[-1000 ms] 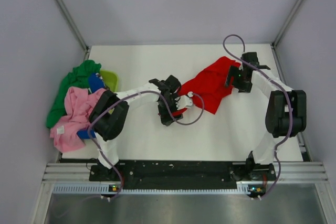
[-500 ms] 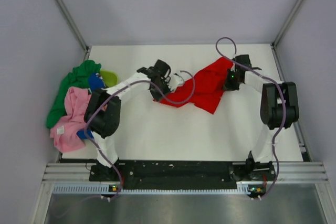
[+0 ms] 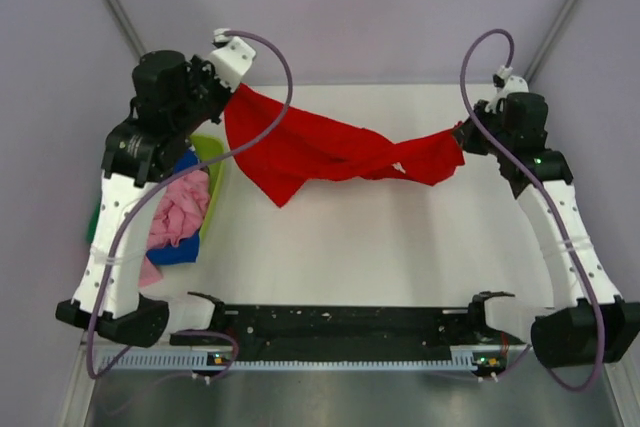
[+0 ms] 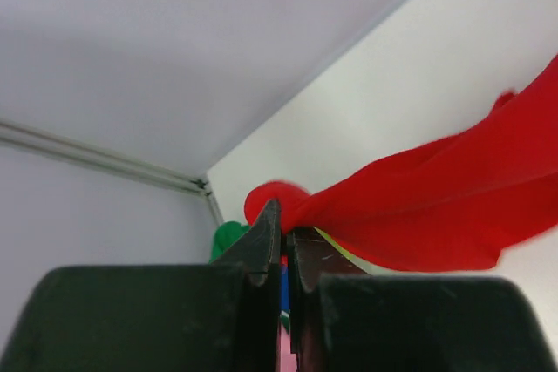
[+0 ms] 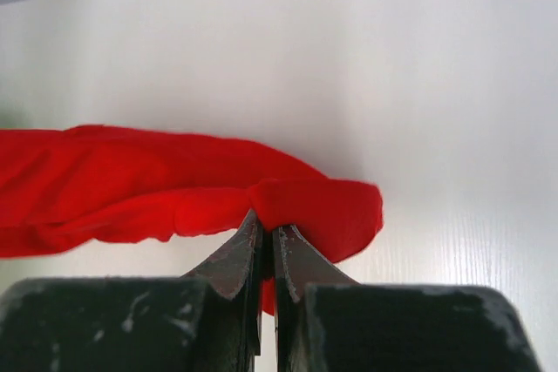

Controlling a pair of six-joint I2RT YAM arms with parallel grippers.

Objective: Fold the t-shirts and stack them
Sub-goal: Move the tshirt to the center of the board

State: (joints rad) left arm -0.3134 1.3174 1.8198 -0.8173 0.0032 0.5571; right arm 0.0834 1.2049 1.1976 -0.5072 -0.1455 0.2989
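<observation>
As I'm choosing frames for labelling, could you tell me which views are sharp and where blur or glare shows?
Top view: evenly lit, sharp, no harsh shadows around the red shirt. Left wrist view: the left pincer is a dark blur near the lens, and the shirt's edge looks soft. Right wrist view: the right pincer is dark and soft; the table is bright, nearly washed out.

Four t-shirts: red tee (image 3: 330,152), pink tee (image 3: 180,215), blue tee (image 3: 172,253), green tee (image 4: 228,237); one basket (image 3: 214,161); two arms (image 3: 118,212) (image 3: 566,229)
</observation>
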